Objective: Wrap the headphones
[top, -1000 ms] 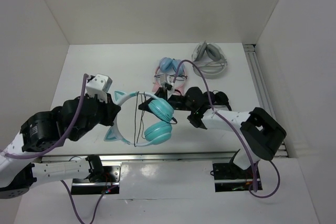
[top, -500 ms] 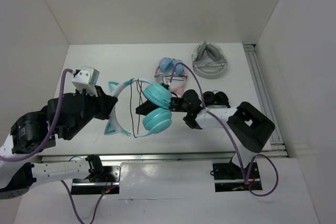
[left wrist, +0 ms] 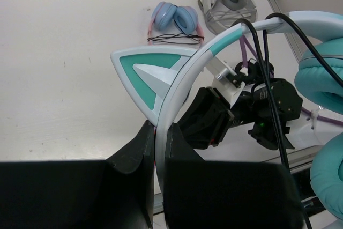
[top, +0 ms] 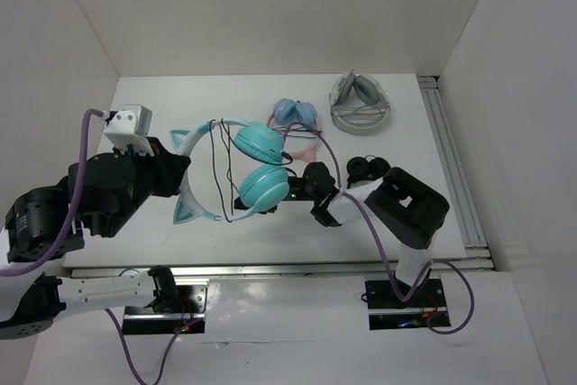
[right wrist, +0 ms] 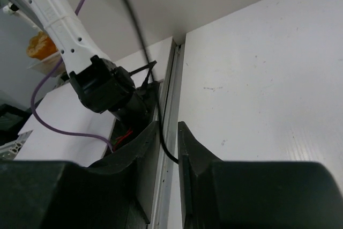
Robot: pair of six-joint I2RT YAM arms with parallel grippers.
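The teal cat-ear headphones (top: pixel 257 164) hang above the table with both cups to the right. My left gripper (top: pixel 185 185) is shut on their white-teal headband (left wrist: pixel 182 79), just below a cat ear (left wrist: pixel 144 73). The thin black cable (top: pixel 216 173) runs in loops across the headband and shows in the left wrist view (left wrist: pixel 268 79). My right gripper (top: pixel 290 191) sits under the lower cup, mostly hidden. In the right wrist view it (right wrist: pixel 169 138) is partly open around the black cable (right wrist: pixel 134 25), which runs up and away from the fingers.
Pink-banded blue-cupped headphones (top: pixel 293 116) with a bundled cable lie at the back centre. Grey-white headphones (top: pixel 361 105) lie at the back right. Small black headphones (top: pixel 365 167) lie beside the right arm. A metal rail (top: pixel 455 169) runs along the right side.
My left gripper has carried the headphones left and toward the back. The right arm has moved lower, with the cable still between its fingers.
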